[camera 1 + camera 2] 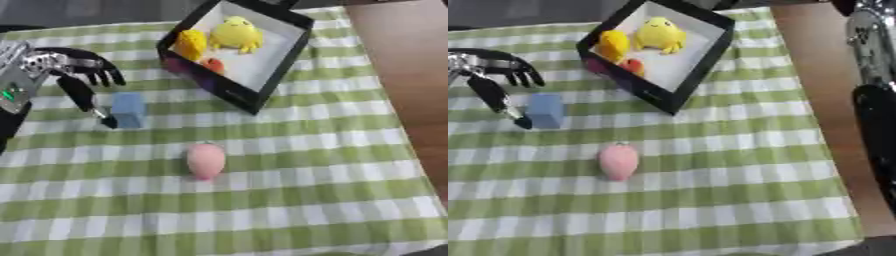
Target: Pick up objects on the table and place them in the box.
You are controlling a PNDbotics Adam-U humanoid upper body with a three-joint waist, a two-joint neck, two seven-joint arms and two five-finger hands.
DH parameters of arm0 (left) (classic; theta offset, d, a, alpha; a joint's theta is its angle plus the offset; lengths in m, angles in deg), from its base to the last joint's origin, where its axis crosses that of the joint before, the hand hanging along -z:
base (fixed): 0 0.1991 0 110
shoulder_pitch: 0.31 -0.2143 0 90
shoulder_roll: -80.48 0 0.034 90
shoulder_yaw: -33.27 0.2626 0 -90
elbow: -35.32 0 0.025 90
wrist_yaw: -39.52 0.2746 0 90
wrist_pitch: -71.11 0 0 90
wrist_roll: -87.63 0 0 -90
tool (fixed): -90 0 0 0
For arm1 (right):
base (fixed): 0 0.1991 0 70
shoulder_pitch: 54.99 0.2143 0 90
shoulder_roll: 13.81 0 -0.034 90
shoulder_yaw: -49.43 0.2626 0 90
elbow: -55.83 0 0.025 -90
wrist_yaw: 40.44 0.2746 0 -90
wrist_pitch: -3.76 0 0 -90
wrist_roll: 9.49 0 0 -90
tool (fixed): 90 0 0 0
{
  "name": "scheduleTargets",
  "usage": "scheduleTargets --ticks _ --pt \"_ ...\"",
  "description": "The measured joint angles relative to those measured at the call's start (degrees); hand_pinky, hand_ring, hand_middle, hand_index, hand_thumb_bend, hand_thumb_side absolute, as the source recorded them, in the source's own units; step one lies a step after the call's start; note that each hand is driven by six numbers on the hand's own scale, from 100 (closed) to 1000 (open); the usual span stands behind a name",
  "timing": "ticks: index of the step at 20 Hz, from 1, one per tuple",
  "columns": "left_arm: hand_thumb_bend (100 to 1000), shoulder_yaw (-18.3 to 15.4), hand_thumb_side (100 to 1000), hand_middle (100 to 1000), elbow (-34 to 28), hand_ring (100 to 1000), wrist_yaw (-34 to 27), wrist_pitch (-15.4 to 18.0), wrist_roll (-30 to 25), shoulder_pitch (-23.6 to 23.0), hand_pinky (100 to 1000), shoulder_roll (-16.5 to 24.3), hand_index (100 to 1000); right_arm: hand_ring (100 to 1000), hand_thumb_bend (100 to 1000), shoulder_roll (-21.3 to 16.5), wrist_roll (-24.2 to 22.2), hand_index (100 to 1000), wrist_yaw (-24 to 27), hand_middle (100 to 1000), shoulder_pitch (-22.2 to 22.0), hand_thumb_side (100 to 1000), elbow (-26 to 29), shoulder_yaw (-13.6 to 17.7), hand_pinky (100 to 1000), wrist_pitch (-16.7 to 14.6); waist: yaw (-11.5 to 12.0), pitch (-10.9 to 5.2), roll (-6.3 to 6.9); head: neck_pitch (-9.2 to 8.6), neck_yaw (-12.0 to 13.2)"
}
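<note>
Your left hand (74, 75) is open and empty; the blue block (129, 110) sits just beside its thumb tip, on the box (262, 87) side.

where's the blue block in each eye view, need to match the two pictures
Left eye view: the blue block sits left of centre in the upper half, just right of the left hand.
Right eye view: the same block lies nearer the left edge, again beside that hand's thumb.
Shared landmark: the black box with yellow toys inside, up and to the right of the block in both views.
</note>
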Motion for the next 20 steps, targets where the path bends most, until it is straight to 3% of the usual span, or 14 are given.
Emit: scheduleTargets --ticks 7,13,15,16,17,18,20 --pt "848 0.04 308 827 -0.64 837 1.78 3.08 1.37 0.13 833 -1.11 843 810 235 0.00 -0.07 844 0.00 832 -0.01 303 0.01 0.00 971 0.07 -0.61 0.00 0.00 0.00 0.54" --pt "746 0.15 230 775 -0.25 799 2.07 5.45 0.01 0.30 810 -2.39 816 810 235 0.00 -0.09 844 0.00 832 -0.01 303 0.01 0.00 971 0.15 -0.99 0.00 0.00 0.00 1.09" --pt "678 0.18 174 726 -0.15 759 2.11 5.92 -0.29 0.30 785 -2.47 782 810 235 0.00 -0.10 844 0.00 832 -0.01 303 0.01 0.00 971 0.19 -0.99 0.00 0.00 0.00 1.10" --pt "583 0.21 100 690 -0.17 728 2.12 6.11 -0.42 0.30 759 -2.52 753 811 235 0.00 -0.10 844 0.00 832 -0.01 304 0.01 0.00 971 0.20 -0.99 0.00 0.00 0.00 1.10" --pt "572 0.32 100 685 -0.25 723 2.12 6.26 -0.53 0.30 756 -2.56 748 811 235 0.00 -0.11 844 0.00 832 -0.01 304 0.01 0.00 971 0.21 -0.99 0.00 0.00 0.00 1.10" --pt "476 0.41 100 647 -0.44 678 2.12 6.30 -0.57 0.30 724 -2.56 715 810 235 0.00 -0.13 844 0.00 833 -0.01 304 0.01 0.00 971 0.23 -0.99 0.00 0.00 0.00 1.10" --pt "385 0.46 100 605 -1.40 639 2.03 6.19 -0.52 0.35 694 -2.56 674 811 236 0.00 -0.18 844 0.00 833 -0.01 303 0.01 0.00 971 0.27 -1.00 0.00 0.00 0.00 1.10"
